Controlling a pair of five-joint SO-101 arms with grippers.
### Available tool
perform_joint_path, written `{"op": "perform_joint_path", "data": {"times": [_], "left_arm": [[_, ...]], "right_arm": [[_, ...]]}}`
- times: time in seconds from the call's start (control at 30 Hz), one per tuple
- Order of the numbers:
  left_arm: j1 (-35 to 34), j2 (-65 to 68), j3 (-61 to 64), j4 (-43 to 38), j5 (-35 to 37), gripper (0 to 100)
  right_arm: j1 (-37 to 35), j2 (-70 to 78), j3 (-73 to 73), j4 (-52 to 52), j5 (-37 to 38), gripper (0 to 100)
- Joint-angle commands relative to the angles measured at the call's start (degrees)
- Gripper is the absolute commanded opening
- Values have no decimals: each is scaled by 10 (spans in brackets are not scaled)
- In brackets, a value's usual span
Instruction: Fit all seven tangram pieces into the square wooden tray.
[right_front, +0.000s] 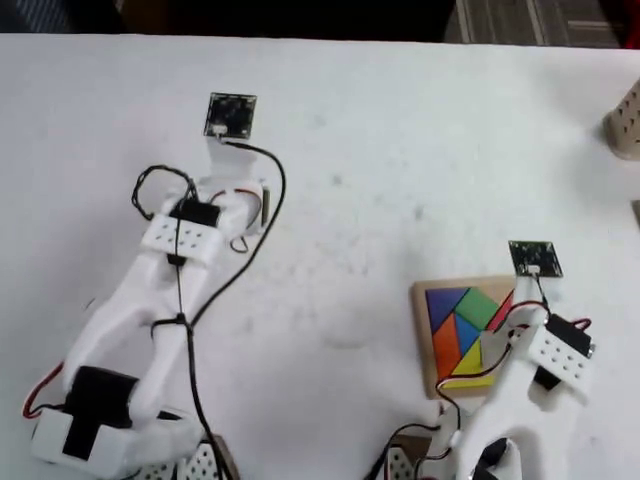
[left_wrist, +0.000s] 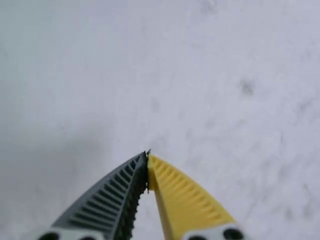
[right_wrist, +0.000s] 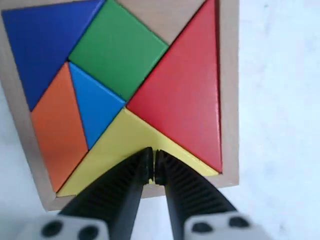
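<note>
The left arm (right_front: 150, 290) lies stretched across the left side of the white tabletop (right_front: 400, 150), well apart from the tray. The left jaws, 1 grey finger (left_wrist: 115, 195) and 1 yellow (left_wrist: 182, 200), are pressed together at the tips over bare tabletop, pinching nothing. Toward the lower right sits the square wooden tray (right_front: 419, 335). It holds 6 pieces, flat and edge to edge: a blue triangle (right_wrist: 45, 45) and an orange piece (right_wrist: 57, 130) on its left, then a light blue triangle (right_wrist: 95, 107), a green square (right_wrist: 117, 50), a yellow triangle (right_wrist: 125, 145) and a red triangle (right_wrist: 185, 95). 1 triangular patch of bare wood (right_wrist: 165, 17) shows between green and red. The right arm (right_front: 555, 350) stands over the tray's right side. The right jaws are black and closed on nothing, their tips at the yellow triangle's outer edge by the rim.
</note>
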Motion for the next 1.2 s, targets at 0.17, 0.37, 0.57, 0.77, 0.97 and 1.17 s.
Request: {"op": "perform_joint_path", "data": {"times": [0.17, 0.37, 0.57, 0.77, 0.97, 1.17], "left_arm": [[-30, -34, -19, 18, 3, 21], [-80, -163, 73, 47, 2, 21], [-146, -334, 227, 51, -36, 22], [-207, -562, 383, 111, -133, 22], [-276, -818, 496, 262, -204, 23], [-297, -985, 562, 362, -225, 24]], "right_arm": [[22, -29, -40, 65, 36, 17], [-46, -192, -33, 138, -29, 17], [-184, -385, 17, 163, -127, 17], [-324, -528, 119, 168, -223, 20], [-360, -606, 157, 206, -222, 20], [-358, -611, 163, 205, -227, 21]]}}
